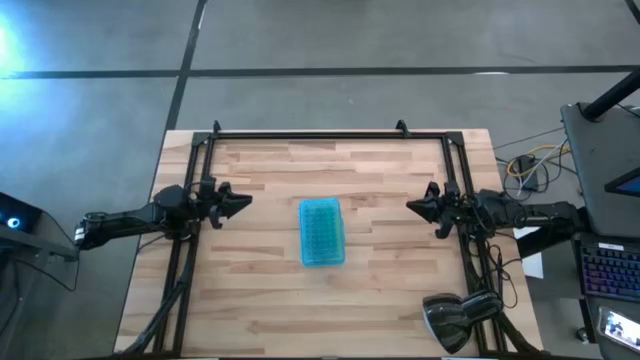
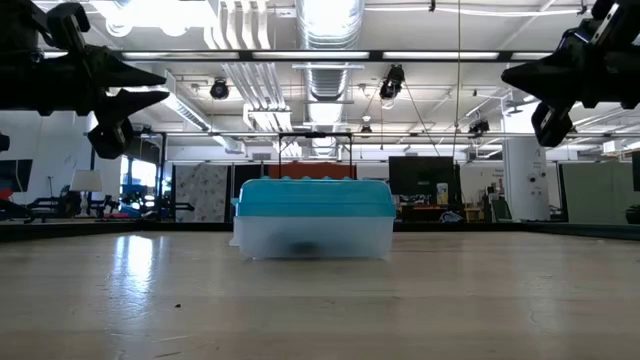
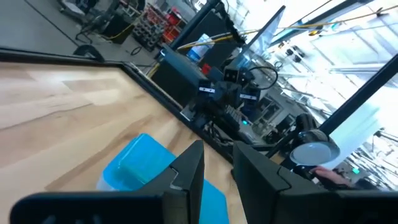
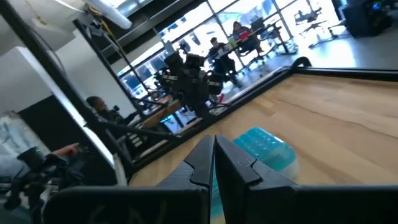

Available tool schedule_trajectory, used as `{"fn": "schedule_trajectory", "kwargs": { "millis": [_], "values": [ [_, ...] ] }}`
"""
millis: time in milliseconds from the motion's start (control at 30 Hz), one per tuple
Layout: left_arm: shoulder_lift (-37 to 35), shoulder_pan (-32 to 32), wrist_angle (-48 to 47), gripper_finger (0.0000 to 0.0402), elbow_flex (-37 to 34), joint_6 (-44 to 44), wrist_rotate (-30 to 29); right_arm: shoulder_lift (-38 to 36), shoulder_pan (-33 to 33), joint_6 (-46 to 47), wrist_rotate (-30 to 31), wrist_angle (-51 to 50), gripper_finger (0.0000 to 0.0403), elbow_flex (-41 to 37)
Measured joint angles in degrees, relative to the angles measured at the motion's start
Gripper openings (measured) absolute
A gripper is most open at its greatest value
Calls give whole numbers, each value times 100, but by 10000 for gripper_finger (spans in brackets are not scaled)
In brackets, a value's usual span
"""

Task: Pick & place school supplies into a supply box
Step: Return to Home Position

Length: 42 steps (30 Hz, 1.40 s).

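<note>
Box [image 1: 322, 232] sat closed at the middle of the table [image 1: 400, 290], so I reckoned I was homing. Left gripper [image 1: 240, 203] hung over the table's left side, fingers slightly parted and empty. Right gripper [image 1: 415, 206] hung over its right side, pinched together on nothing. Next I'd just park both.

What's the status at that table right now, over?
Left gripper empty, fingers slightly apart, high at left side. Right gripper empty, fingers shut, high at right side. Box closed, centre of table. Nothing seen in the way.

No legible text or labels
</note>
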Motion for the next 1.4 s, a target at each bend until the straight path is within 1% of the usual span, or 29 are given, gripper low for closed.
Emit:
{"fn": "schedule_trajectory", "kwargs": {
  "millis": [233,500,1400],
  "values": [
    [83,108,-212,71,2,1,2,0,33,0,0,2,8,0],
    [196,105,-211,71,2,0,0,11,30,0,2,-1,8,0],
    [197,105,-200,71,-2,0,-7,15,30,0,2,0,8,2]
  ]
}}
